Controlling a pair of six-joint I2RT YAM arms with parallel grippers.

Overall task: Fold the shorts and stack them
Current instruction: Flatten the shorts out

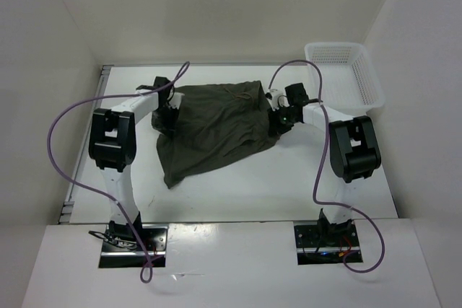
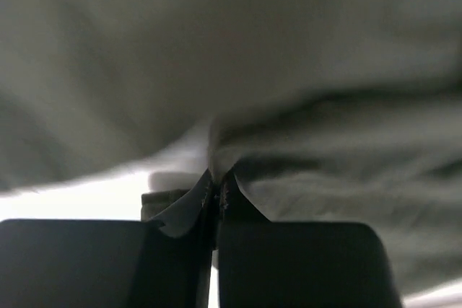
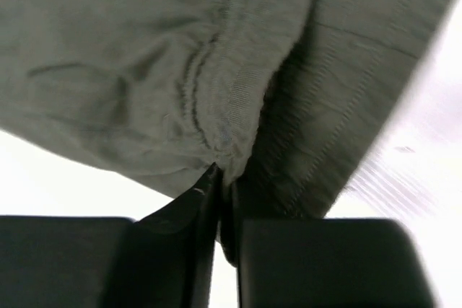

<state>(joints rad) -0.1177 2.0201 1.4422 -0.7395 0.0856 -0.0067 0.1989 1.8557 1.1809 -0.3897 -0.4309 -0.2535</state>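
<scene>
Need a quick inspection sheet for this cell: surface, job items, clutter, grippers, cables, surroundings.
Surface: white table, no stains seen.
Job's things: the shorts, dark olive, crumpled mid-table, not yet folded.
Clutter: white mesh basket at the far right corner, nothing seen inside.
Grippers: left gripper shut on the shorts' edge; right gripper shut on a gathered seam.
Cables: purple cables loop off both arms.
Surroundings: white walls; nothing else seen.

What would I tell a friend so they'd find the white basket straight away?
Look down on the white table, then go to its far right corner, beyond the right arm. The basket sits there, apart from the dark olive shorts spread mid-table. It alone is stiff, white and lattice-walled.
</scene>
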